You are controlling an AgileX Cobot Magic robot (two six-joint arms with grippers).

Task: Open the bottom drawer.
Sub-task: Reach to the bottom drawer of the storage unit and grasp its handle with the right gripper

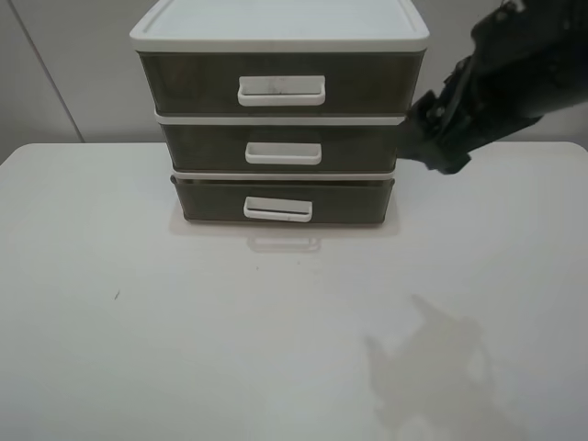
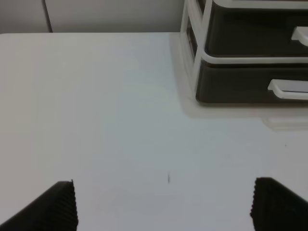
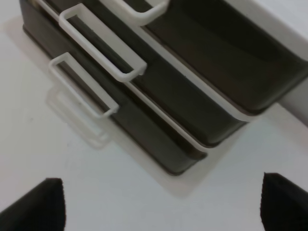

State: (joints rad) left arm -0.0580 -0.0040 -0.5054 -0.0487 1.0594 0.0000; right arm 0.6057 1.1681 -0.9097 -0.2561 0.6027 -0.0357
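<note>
The bottom drawer [image 1: 283,198] is the lowest of three smoky-brown drawers in a white-framed cabinet [image 1: 279,26] at the back of the table. Its white loop handle [image 1: 277,209] faces me, and its front sits about flush with the frame. My right arm [image 1: 469,101] hovers beside the cabinet's right side, above the table. My right gripper [image 3: 161,207] is open and empty, and looks down at the bottom drawer [image 3: 144,137] and its handle [image 3: 82,86]. My left gripper [image 2: 166,209] is open and empty over bare table, left of the bottom drawer [image 2: 240,84].
The middle drawer [image 1: 283,147] and the taller top drawer [image 1: 280,84] sit above it, each with a white handle. The white table [image 1: 184,322] stretches in front of the cabinet. A grey wall stands behind it.
</note>
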